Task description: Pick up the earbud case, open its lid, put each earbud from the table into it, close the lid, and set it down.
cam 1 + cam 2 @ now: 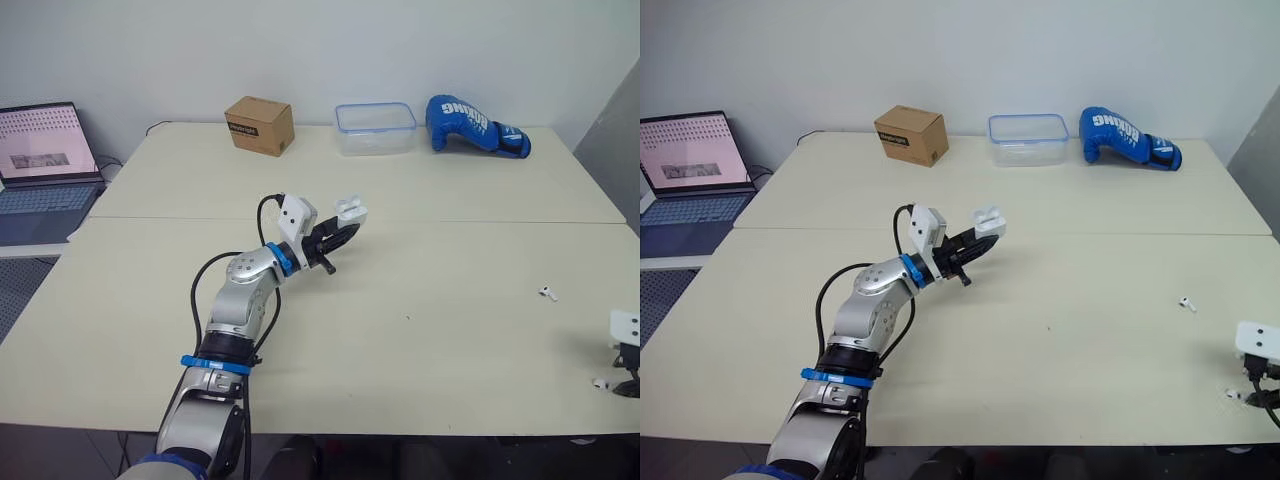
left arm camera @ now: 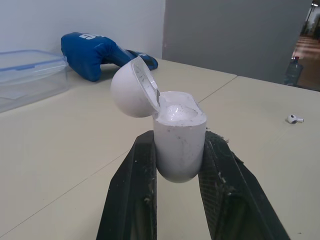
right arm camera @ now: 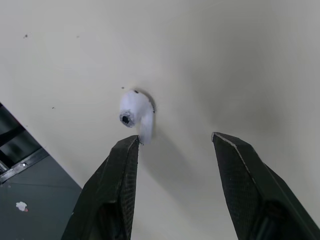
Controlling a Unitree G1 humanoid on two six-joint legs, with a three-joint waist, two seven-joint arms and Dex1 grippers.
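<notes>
- Two earbuds lie loose on the worktop, both towards its right edge. The farther earbud sits about halfway along that edge, a little in from it. The nearer earbud lies close to the near right corner.
- The right tool hangs just over the nearer earbud with its two black fingers spread wide and nothing between them. The earbud lies on the worktop just beside the tip of one finger. I cannot tell whether they touch.
- The left tool is raised above the middle of the worktop and pinches the earbud case by its lower body, one finger on each side.
- The case stands upright in that grip, clear of the worktop, with its lid swung back on the hinge and the cavity open.
- Along the far edge stand a cardboard box, a clear container with a blue rim, and a blue boxing glove. They run in that order from left to right, well apart from both tools.
- A laptop with its screen lit sits open on a separate surface beyond the left edge.
</notes>
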